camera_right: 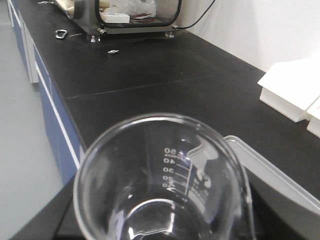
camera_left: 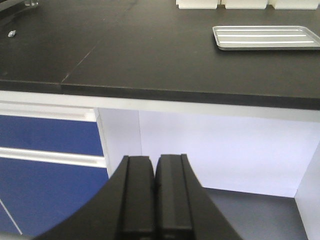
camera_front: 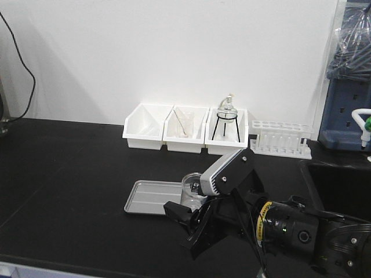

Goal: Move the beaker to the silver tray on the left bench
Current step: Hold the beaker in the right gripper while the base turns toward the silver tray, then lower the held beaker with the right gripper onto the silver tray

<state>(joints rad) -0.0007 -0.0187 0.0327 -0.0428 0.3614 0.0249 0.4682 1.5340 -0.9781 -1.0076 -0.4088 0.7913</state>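
Left gripper (camera_left: 154,200) is sitting fully closed and empty, above bench level. Right gripper (camera_front: 184,223) is clamping the beaker (camera_front: 191,185), holding it in the air, short of the silver tray. White bins (camera_front: 184,130) are sitting behind, against the wall.

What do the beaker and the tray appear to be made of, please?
The beaker looks like clear glass: transparent, with glossy highlights and white printed graduations. The silver tray looks like satin-finish metal, possibly steel or aluminium: silver-grey, with a soft sheen and pressed ridges.
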